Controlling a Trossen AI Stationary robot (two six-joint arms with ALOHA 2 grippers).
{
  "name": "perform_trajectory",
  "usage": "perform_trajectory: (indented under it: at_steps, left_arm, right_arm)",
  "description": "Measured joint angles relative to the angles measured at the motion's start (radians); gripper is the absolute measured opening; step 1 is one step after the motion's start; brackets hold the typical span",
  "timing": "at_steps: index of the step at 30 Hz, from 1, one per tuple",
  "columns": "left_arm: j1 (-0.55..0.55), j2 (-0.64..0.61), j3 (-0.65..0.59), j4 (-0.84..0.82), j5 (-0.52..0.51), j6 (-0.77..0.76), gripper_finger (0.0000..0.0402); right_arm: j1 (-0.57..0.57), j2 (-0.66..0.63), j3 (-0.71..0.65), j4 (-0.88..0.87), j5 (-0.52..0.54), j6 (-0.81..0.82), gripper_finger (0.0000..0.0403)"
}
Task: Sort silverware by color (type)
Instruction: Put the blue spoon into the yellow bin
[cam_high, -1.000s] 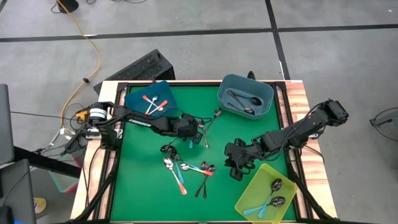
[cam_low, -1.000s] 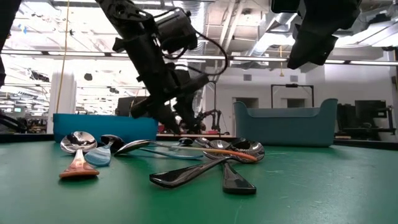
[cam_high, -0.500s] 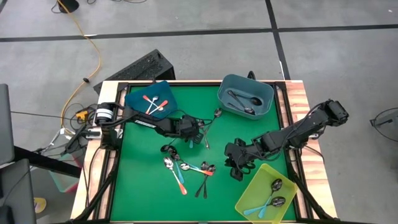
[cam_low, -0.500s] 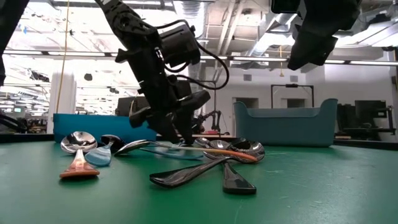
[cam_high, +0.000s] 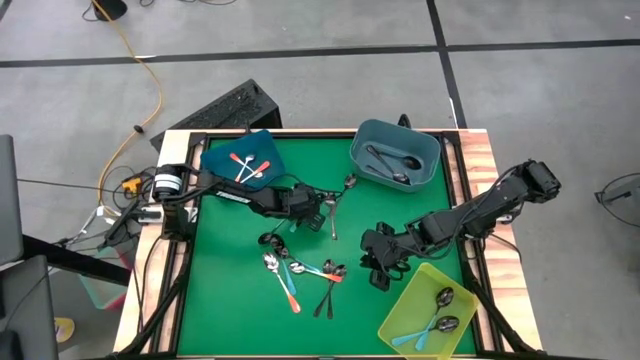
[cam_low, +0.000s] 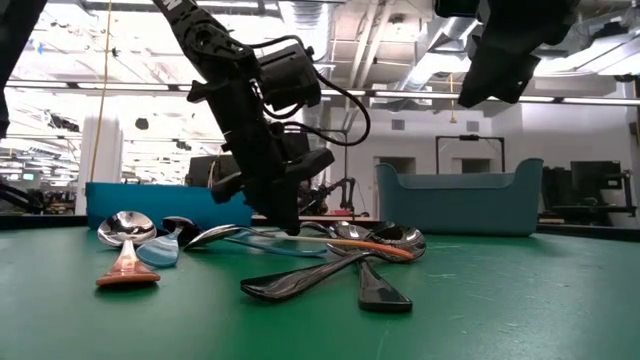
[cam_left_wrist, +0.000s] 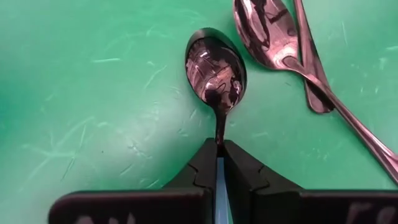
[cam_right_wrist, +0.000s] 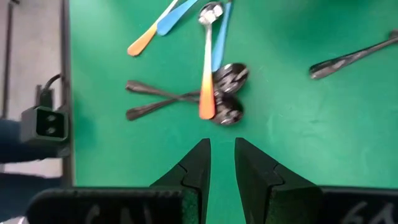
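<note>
Spoon lies flat, bowl pointing away from the left gripper clamped on its handle.

A green table carried three bins: dark blue, grey-blue and yellow-green. Loose spoons lay scattered mid-table.

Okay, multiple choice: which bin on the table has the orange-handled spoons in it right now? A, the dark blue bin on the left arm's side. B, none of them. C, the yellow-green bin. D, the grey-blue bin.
A: in the high view three orange-handled spoons lie crossed in the dark blue bin, near the left arm's base.
</note>
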Motion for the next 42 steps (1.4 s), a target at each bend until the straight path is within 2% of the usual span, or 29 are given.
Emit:
perform_trajectory:
  at_steps: [3,6,9,19,23,28,33,37,42]
  left_arm:
    - [-0.01,-0.025,-0.001,-0.001,0.018,0.028,0.0002]
    - [-0.016,-0.067,-0.006,-0.02,0.1,0.062,0.0001]
    - [-0.019,-0.129,-0.007,-0.017,0.14,0.101,0.0001]
    - [-0.032,-0.373,-0.004,0.022,0.129,0.198,0.0]
    - [-0.03,-0.469,-0.004,0.046,0.143,0.241,0.0]
    - [-0.028,-0.559,-0.003,0.049,0.281,0.336,0.0]
    - [-0.027,-0.615,-0.002,0.052,0.449,0.348,0.0]
    - [-0.024,-0.628,-0.002,0.028,0.593,0.346,0.0]
    - [-0.02,-0.627,-0.002,-0.012,0.72,0.343,0.0]
  right_arm:
    - [-0.008,0.0,0.0,0.001,0.034,-0.019,0.0087]
    - [-0.018,0.0,0.0,0.003,0.054,-0.024,0.0087]
    - [-0.028,0.0,0.0,0.007,0.066,-0.028,0.0087]
    - [-0.057,0.0,0.0,0.023,0.073,-0.09,0.0087]
    - [-0.061,0.0,0.0,0.041,0.177,-0.123,0.0087]
    - [-0.059,0.0,0.0,0.11,0.326,-0.279,0.0087]
    - [-0.059,0.0,0.024,0.176,0.414,-0.552,0.0096]
    - [-0.071,0.0,0.075,0.18,0.457,-0.731,0.0122]
    - [-0.102,0.0,0.13,0.18,0.466,-0.839,0.0169]
